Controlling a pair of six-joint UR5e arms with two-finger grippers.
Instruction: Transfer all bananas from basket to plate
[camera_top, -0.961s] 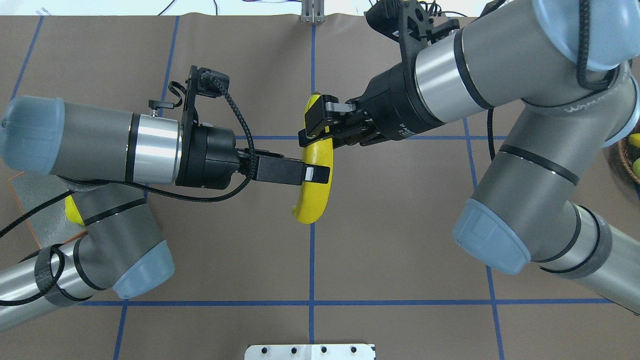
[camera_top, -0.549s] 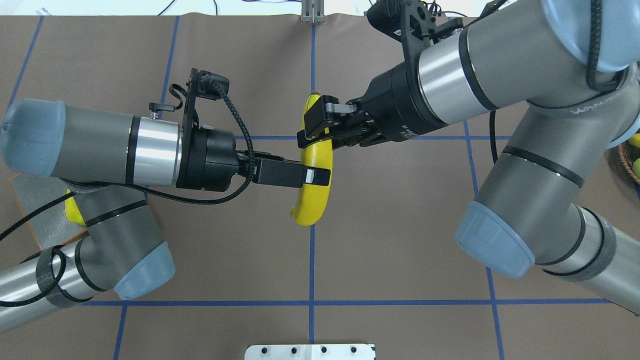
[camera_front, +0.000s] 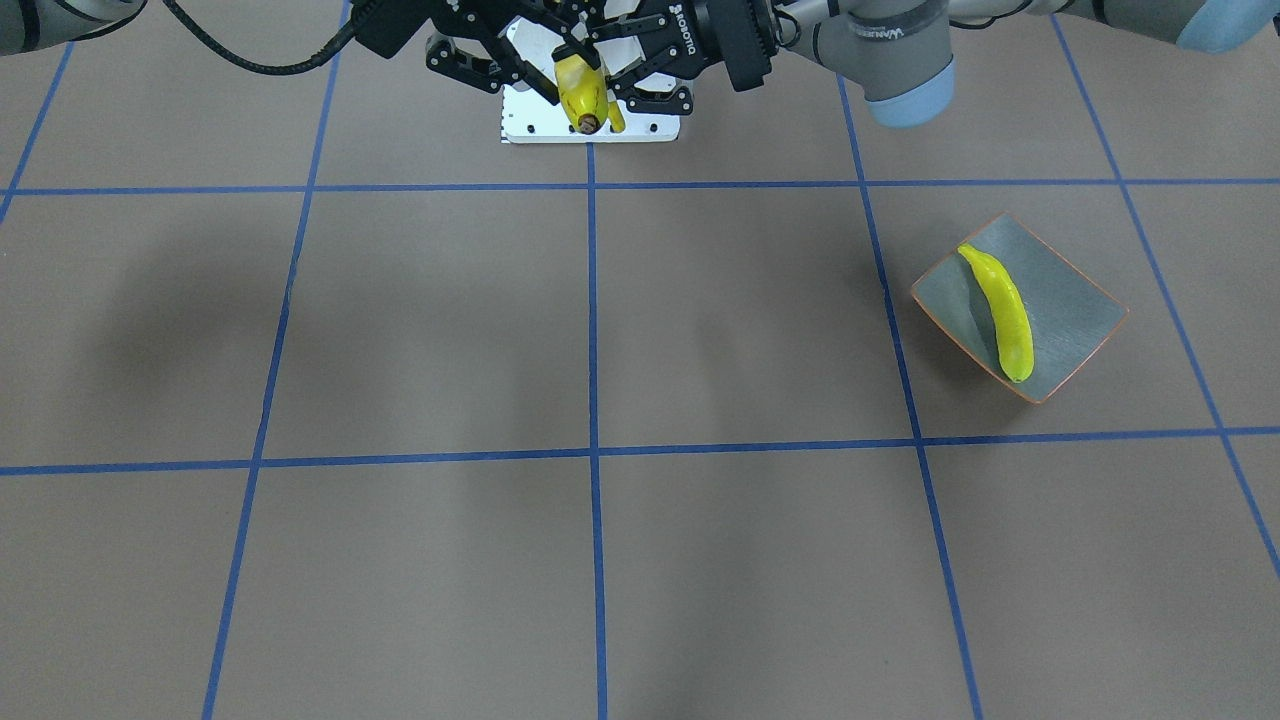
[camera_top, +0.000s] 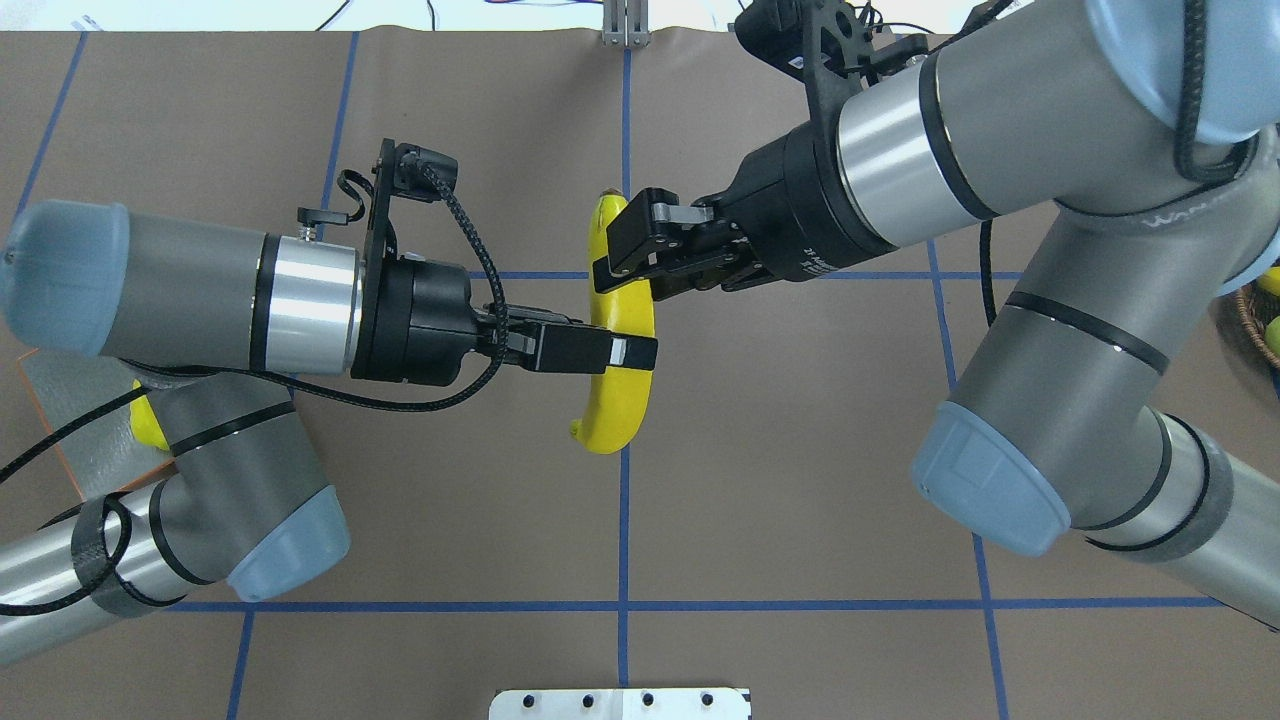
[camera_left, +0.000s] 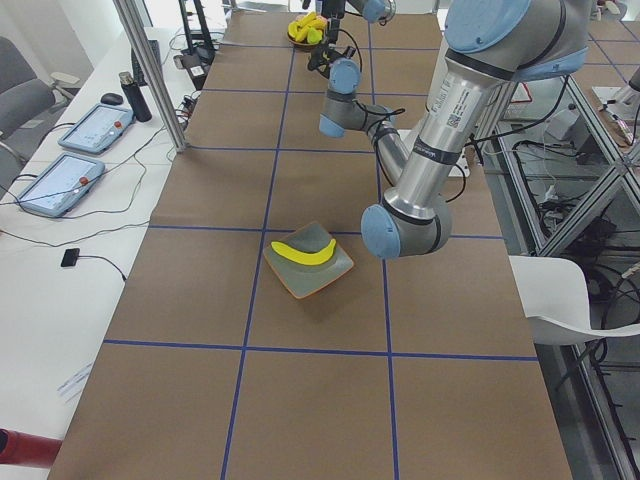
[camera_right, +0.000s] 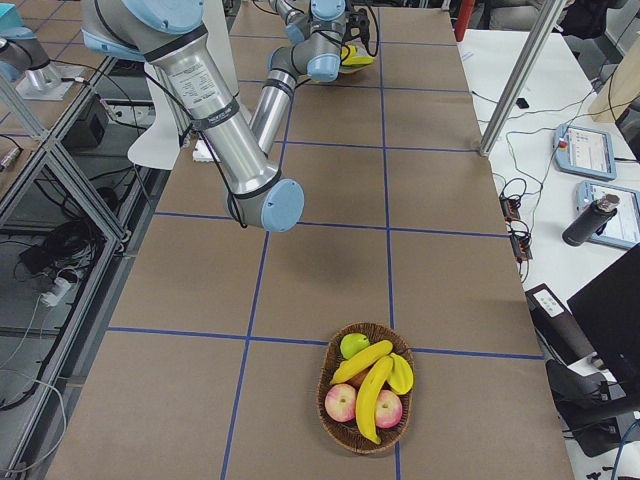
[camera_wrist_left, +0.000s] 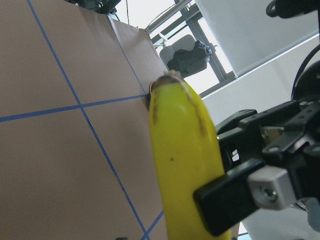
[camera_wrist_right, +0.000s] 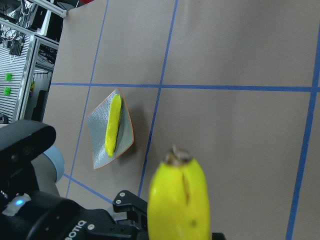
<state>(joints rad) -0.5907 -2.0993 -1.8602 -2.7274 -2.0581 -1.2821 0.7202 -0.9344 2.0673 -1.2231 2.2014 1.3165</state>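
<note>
Upper centre in the front-facing view hangs a smooth, curved, dark-tipped raised banana (camera_front: 580, 92); at right, a second banana (camera_front: 1000, 310) lies on the glossy orange-rimmed plate (camera_front: 1075, 300). Overhead, the left gripper (camera_top: 633, 352) clamps the raised banana (camera_top: 622, 405); the right gripper (camera_top: 620, 255) straddles it, grip unclear.

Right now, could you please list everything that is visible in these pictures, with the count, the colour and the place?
table: one, brown with blue lines.
plate: one, grey-green with orange rim, on the robot's left side of the table.
basket: one, brown woven, near the robot's right end.
bananas: four, yellow; one in the air over the table's middle, one on the plate, two in the basket.
apples: two red, one green, in the basket.
other yellow fruit: one, kind unclear, in the basket.
left fingers: black, shut on the lifted banana's middle.
right fingers: black, at the same banana's far end; grip unclear.
</note>
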